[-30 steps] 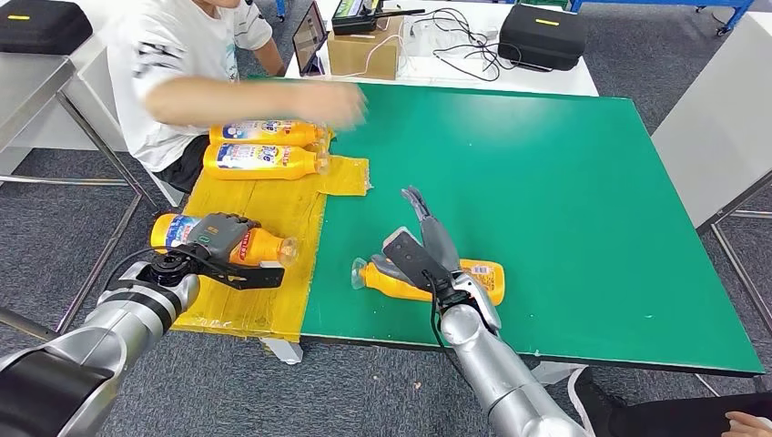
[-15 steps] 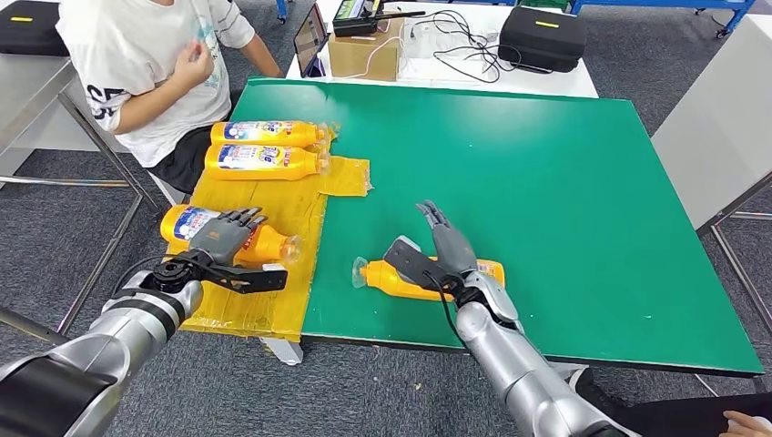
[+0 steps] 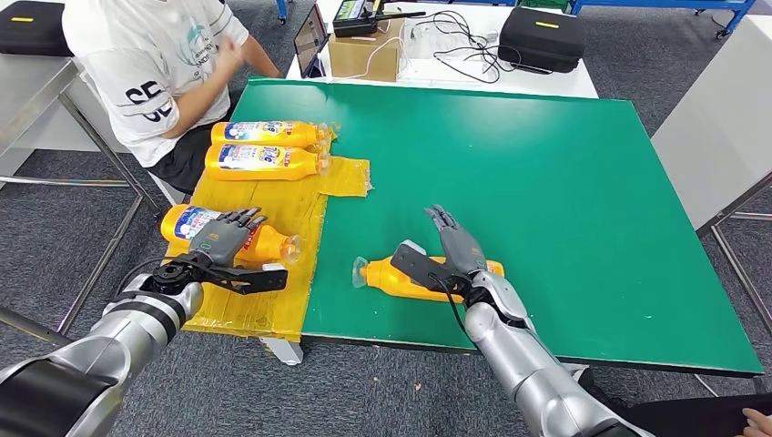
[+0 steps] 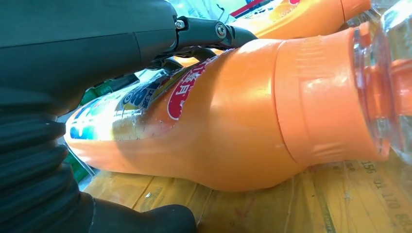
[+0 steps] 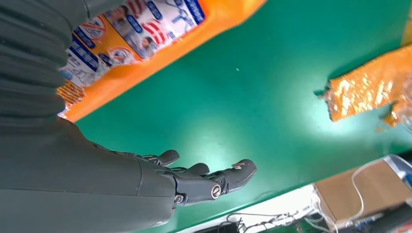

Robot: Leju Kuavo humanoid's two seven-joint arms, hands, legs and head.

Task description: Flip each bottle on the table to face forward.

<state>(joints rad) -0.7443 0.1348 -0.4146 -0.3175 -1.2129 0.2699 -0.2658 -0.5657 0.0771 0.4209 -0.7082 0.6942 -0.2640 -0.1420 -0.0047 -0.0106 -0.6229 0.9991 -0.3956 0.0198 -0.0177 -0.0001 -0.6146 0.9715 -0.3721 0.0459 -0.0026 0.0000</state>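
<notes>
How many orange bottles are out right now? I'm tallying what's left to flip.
4: two bottles side by side on the yellow mat's far end, one under the left hand, one under the right hand.

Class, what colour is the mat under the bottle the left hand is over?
Yellow mat, clearest in the head view.

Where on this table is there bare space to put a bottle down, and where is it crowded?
The green mat is bare over its far and right parts, beyond the bottle under the right hand. The yellow sheet is crowded: two bottles lie at its far end and the left hand is open over a third bottle nearer, with a bare strip between.
</notes>
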